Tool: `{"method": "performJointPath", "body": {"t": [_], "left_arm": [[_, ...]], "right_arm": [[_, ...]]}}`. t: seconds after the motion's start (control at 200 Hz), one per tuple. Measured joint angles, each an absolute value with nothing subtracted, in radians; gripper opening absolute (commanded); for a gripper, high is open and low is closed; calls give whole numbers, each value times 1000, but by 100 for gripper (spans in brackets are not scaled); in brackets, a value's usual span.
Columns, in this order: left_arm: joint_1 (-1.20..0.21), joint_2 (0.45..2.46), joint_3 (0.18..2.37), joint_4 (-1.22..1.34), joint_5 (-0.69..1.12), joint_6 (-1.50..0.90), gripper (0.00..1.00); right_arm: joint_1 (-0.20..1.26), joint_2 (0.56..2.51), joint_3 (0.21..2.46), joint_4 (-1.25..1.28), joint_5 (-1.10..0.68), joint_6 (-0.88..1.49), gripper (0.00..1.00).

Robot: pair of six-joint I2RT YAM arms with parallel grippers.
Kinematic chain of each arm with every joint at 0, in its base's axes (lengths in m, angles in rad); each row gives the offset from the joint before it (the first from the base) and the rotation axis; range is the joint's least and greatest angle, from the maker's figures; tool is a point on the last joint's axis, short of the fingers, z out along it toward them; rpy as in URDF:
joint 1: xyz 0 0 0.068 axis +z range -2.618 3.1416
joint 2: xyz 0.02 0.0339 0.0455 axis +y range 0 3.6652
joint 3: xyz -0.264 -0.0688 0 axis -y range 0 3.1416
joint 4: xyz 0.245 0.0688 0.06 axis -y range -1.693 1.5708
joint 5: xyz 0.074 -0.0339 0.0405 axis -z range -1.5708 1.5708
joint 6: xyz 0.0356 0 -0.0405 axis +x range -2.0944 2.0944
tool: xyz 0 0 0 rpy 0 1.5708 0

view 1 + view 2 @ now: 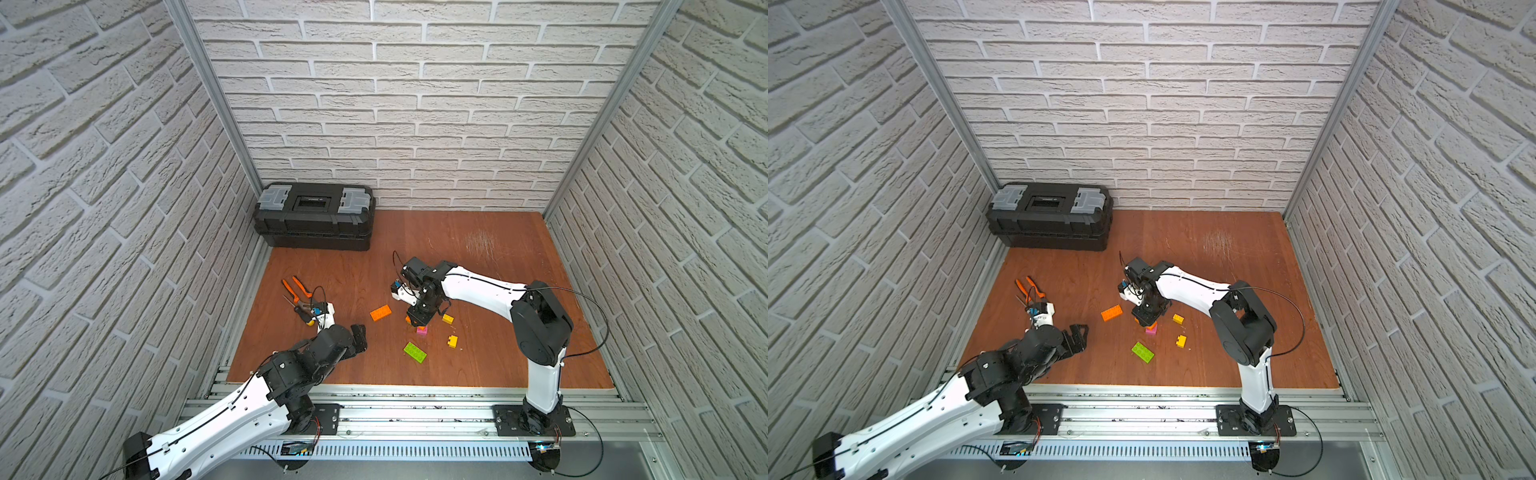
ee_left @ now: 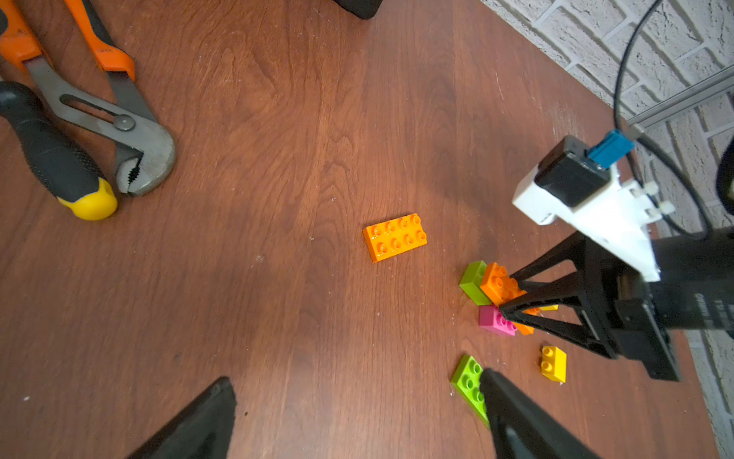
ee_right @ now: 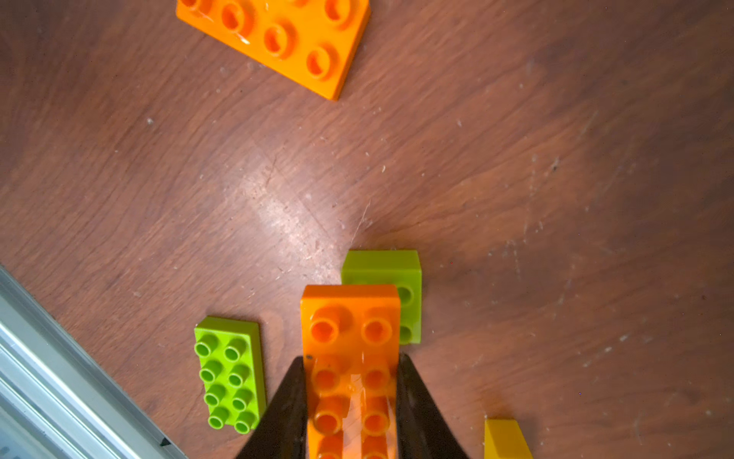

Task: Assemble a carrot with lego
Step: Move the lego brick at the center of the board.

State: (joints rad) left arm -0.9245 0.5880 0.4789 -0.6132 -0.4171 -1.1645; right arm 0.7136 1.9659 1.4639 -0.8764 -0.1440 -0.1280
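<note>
Much open table (image 1: 490, 257) beyond right tool (image 1: 415, 321)

White arm shells (image 1: 478, 286), black joints (image 1: 540, 328), thin black cables (image 1: 607, 330)

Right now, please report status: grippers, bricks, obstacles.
Right gripper shut on long orange studded brick, above small lime green brick. Left gripper open, empty. Orange-handled metal pliers far aside.

An orange brick (image 3: 349, 330), studs up, overlies a small lime brick (image 3: 381, 266) beside a pink brick (image 2: 492, 321).
</note>
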Motion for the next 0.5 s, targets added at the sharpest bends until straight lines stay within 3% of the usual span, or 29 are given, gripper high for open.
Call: {"method": "performJointPath", "body": {"t": [0.5], "left_arm": [[-925,597,478,-616,-418,-1164,98]], "right_arm": [[702,2130,1679,-901,-204,-111,3]]}}
